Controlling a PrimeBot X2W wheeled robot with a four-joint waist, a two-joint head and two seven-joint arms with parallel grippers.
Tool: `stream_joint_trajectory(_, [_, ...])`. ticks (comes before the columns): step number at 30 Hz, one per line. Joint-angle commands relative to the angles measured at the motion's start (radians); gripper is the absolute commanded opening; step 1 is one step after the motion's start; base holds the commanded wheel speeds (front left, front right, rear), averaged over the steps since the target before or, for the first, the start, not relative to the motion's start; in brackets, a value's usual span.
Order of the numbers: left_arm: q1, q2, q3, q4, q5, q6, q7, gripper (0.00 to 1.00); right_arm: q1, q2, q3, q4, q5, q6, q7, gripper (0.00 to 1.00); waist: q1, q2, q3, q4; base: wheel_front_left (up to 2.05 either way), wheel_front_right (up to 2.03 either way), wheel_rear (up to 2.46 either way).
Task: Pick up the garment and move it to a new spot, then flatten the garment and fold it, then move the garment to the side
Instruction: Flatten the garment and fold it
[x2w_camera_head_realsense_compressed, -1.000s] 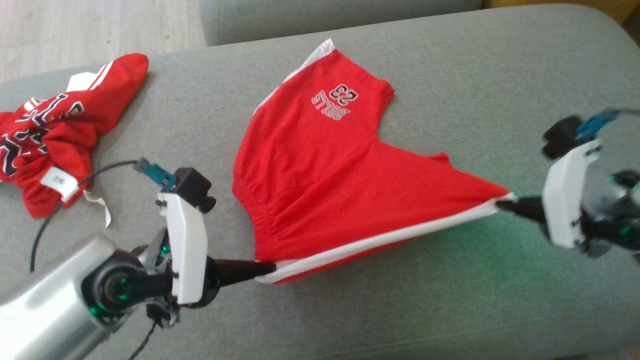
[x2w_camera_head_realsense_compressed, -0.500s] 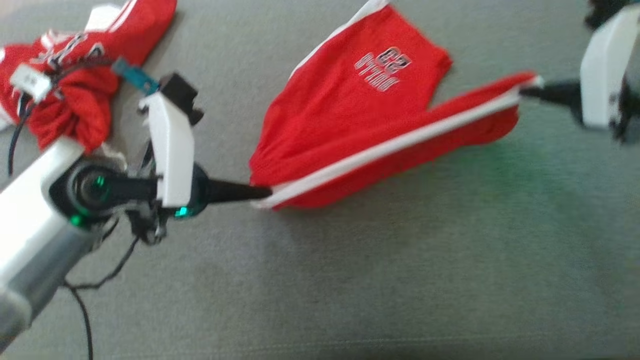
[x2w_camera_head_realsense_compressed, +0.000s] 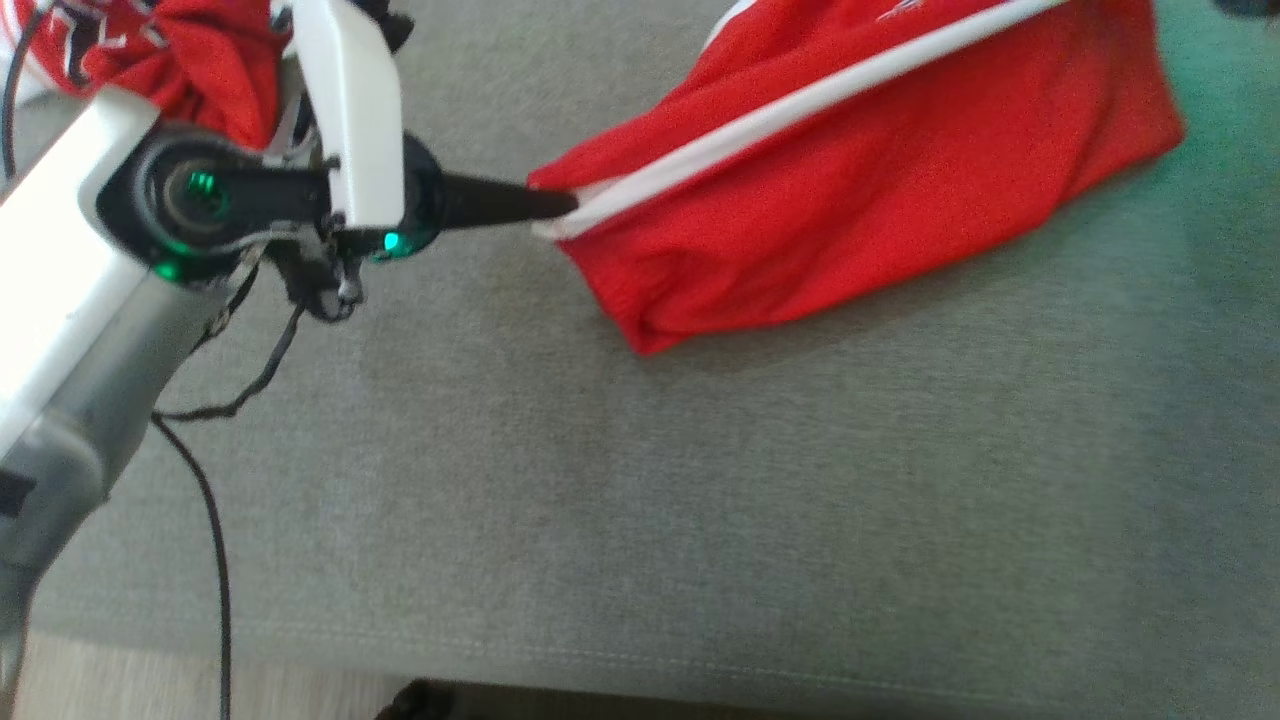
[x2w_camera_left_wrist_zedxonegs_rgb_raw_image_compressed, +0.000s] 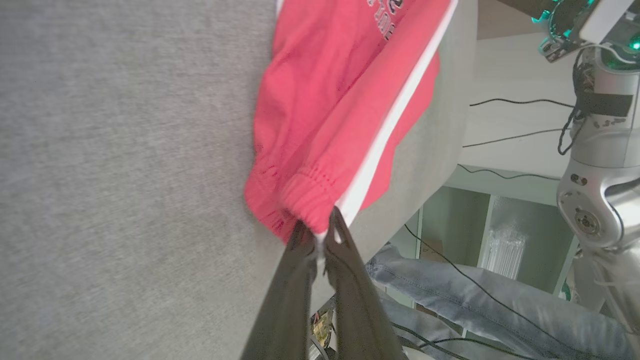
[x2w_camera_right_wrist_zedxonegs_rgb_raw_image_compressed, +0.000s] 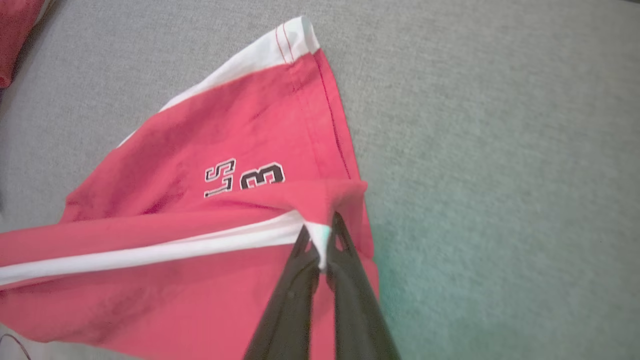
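- My left gripper (x2w_camera_head_realsense_compressed: 568, 205) is clamped tight on one end of the red shorts (x2w_camera_head_realsense_compressed: 900, 190). Its two dark fingers meet on the cloth right where the white side stripe (x2w_camera_head_realsense_compressed: 790, 105) ends.
- The left wrist view shows the gathered elastic waistband bunched just beside my fingertips, with the stripe running straight away from them.
- My right gripper (x2w_camera_right_wrist_zedxonegs_rgb_raw_image_compressed: 320, 242) is pinched together on the other end of that same stripe, at the leg hem. A small white corner of cloth sits between the fingers.
- Between my two grips the striped edge is drawn into a straight line, and the red cloth drapes down from it toward the grey cushion (x2w_camera_head_realsense_compressed: 700, 480).
- Beyond my right fingers the other leg lies spread on the cushion, showing black-and-white lettering (x2w_camera_right_wrist_zedxonegs_rgb_raw_image_compressed: 245, 177) and a white band at its hem.
- In the head view the shorts sit along the top, from the middle to the right, over the cushion's far part.
- A second red garment (x2w_camera_head_realsense_compressed: 210, 60) is bunched behind my left wrist, apart from the shorts.
- A black cable (x2w_camera_head_realsense_compressed: 215, 560) hangs beside my left forearm.
- Past the cushion's edge, my left wrist view shows a person's leg in jeans (x2w_camera_left_wrist_zedxonegs_rgb_raw_image_compressed: 500, 305) and my silver right arm (x2w_camera_left_wrist_zedxonegs_rgb_raw_image_compressed: 595, 165).
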Motion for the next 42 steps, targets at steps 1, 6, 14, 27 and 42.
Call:
stream_joint_trajectory(1, [-0.058,0.038,0.053,0.006,0.012,-0.007,0.003,0.0,-0.054,0.007,-0.026,0.002,-0.03,-0.001,0.0,0.0,-0.0002,0.0,0.053,0.044,0.0,0.0,0.0])
stream_joint_trajectory(6, [-0.097,0.003,0.057,0.055,0.021,-0.028,0.0,0.0,-0.121,0.047,-0.054,0.051,-0.08,-0.001,-0.02,0.0,-0.0002,0.0,0.091,0.064,0.0,0.0,0.0])
stream_joint_trajectory(14, [-0.12,-0.034,0.065,0.113,0.028,-0.072,-0.02,1.0,-0.156,0.089,-0.092,0.08,-0.135,-0.001,-0.138,1.0,-0.0002,0.0,0.101,0.063,0.0,0.0,0.0])
stream_joint_trajectory(27, [-0.076,0.046,0.105,0.164,0.239,-0.183,-0.369,1.0,0.077,0.089,-0.073,-0.127,-0.068,-0.001,-0.709,1.0,-0.0002,0.0,-0.064,0.004,0.0,0.0,0.0])
stream_joint_trajectory(42, [0.326,0.044,0.133,-0.102,0.712,0.128,-1.175,1.0,0.368,0.102,-0.033,0.014,-0.037,-0.001,-1.249,1.0,-0.0002,0.0,-0.196,0.023,0.0,0.0,0.0])
